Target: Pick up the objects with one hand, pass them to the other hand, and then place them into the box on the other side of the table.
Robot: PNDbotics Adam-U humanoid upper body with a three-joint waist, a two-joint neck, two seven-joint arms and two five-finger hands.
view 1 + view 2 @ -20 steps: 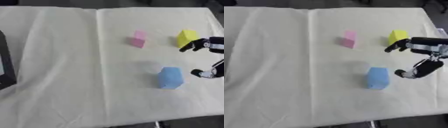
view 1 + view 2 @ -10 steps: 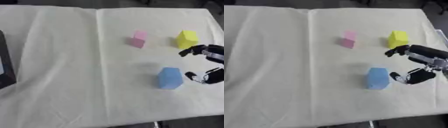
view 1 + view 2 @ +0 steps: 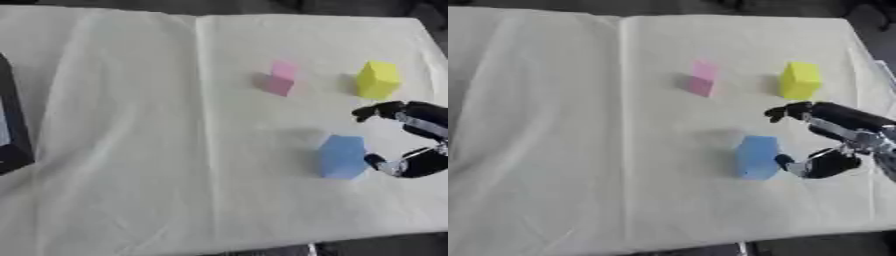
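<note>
Three blocks lie on the cream cloth: a blue block [image 3: 757,156], a pink block [image 3: 703,79] farther back, and a yellow block [image 3: 799,80] at the back right. My right hand [image 3: 839,136] reaches in from the right edge, just right of the blue block. Its fingers are spread open, one tip above the block and the thumb tip touching or almost touching the block's right side. The dark box [image 3: 10,125] shows at the left edge in the left eye view. My left hand is not visible.
The cream cloth [image 3: 140,115] covers the whole table, with a fold line running front to back near the middle. The table's front edge lies some way below the blue block.
My right hand has moved down and left toward the blue block, its thumb now at the block's right side. The blocks have not moved.
</note>
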